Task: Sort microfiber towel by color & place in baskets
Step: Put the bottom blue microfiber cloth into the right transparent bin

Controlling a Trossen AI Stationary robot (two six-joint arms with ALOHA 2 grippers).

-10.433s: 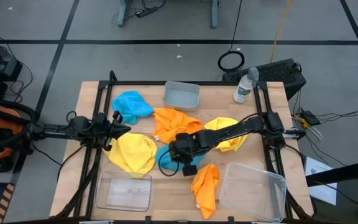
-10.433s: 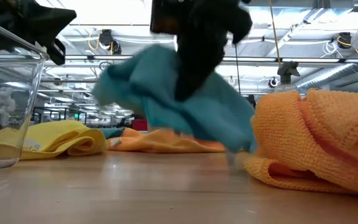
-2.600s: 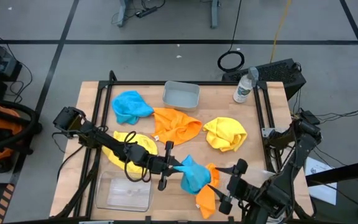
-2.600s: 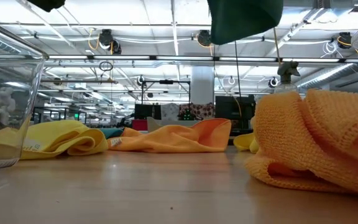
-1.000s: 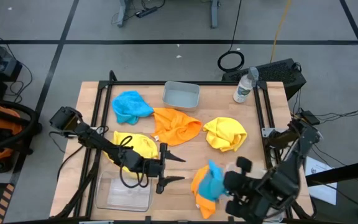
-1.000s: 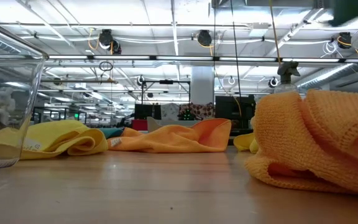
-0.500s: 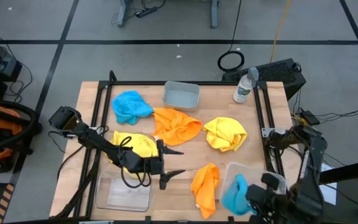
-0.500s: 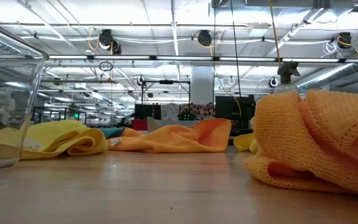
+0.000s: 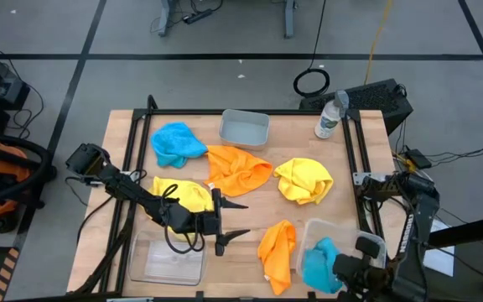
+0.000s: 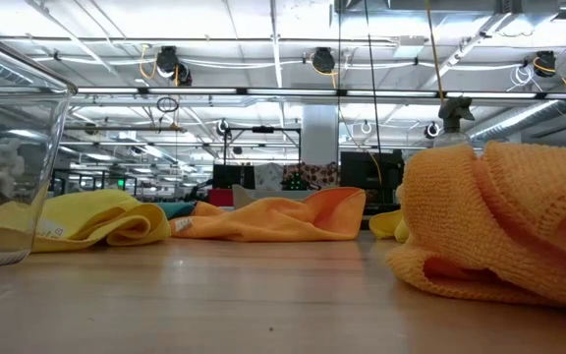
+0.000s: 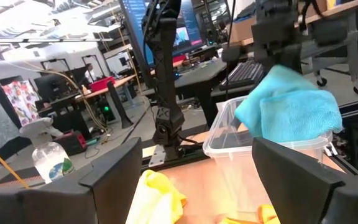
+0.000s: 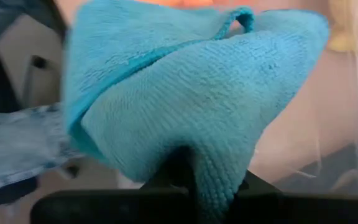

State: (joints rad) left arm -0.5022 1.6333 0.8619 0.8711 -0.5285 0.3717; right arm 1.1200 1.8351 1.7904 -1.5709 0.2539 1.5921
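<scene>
A: Blue microfiber towel (image 9: 319,263), bunched, pinched in the right claw (image 9: 335,270), hanging over the big clear plastic basket (image 9: 367,242) at the near right corner of the wooden table (image 9: 288,138). Wrist view shows the fingers closed tight on a fold of it.

B: Left claw?

A: Left claw (image 9: 231,220) spread wide, nothing in it, left of that clear basket, with the long orange towel (image 9: 277,250) between them. Second clear basket (image 9: 173,260) just below that arm, looks bare.

B: Other towels, off the same basket?

A: Folded orange towel (image 9: 237,168) and crumpled yellow towel (image 9: 304,180) both farther up the table from it, yellow one nearer. Flat yellow towel (image 9: 183,195) well to its left, partly under the left arm. Second blue towel (image 9: 177,143) far up-left, beside the small greyish plastic basket (image 9: 245,128), which sits at the table's far edge.

B: Anything else?

A: Clear plastic water bottle (image 9: 329,117) at the far right corner, straight up from the clear basket. Low view: orange towel close on the right, yellow and orange ones lying farther back; can't tell the claws from that view.
</scene>
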